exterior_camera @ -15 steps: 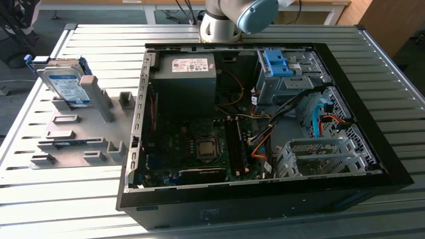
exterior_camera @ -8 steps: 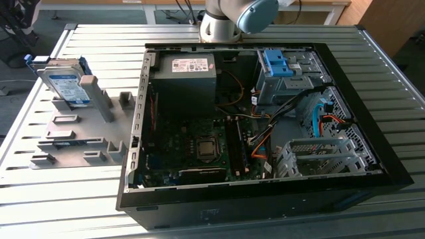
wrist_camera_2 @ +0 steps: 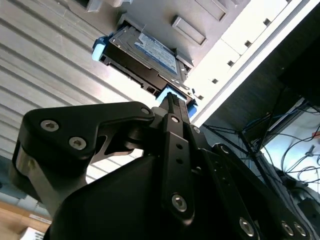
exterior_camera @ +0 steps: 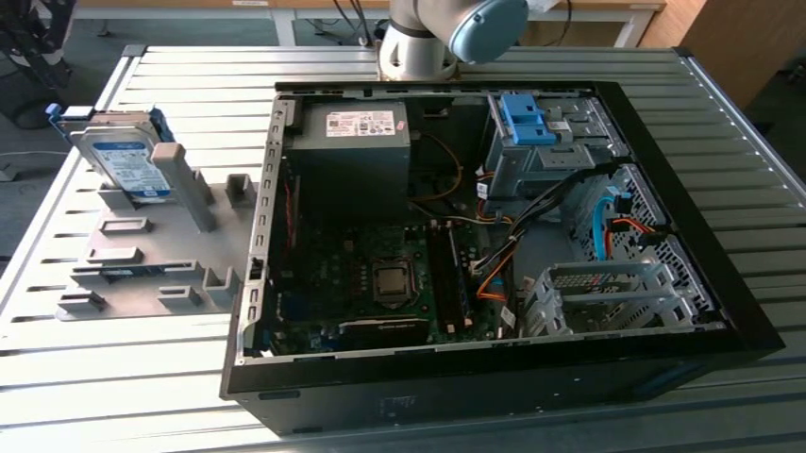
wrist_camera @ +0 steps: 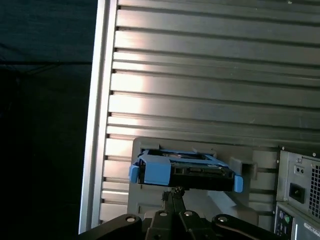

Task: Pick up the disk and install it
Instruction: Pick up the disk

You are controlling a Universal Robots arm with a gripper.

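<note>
- The disk (exterior_camera: 124, 160) stands on edge in a grey rack (exterior_camera: 151, 255).
- The pincer (wrist_camera: 174, 191) is squeezed narrow, empty, near the disk.
- A good grab needs it centred between the blue rails (wrist_camera: 152, 170), I think.

One disk (exterior_camera: 124, 156) is standing in one grey holder (exterior_camera: 164, 255). One open computer case (exterior_camera: 705, 236) is lying on one metal table (exterior_camera: 126, 396). One dark grey box (exterior_camera: 353, 156) and one blue latch (exterior_camera: 519, 118) are sitting inside. One robot arm (exterior_camera: 441, 33) is showing.
</note>
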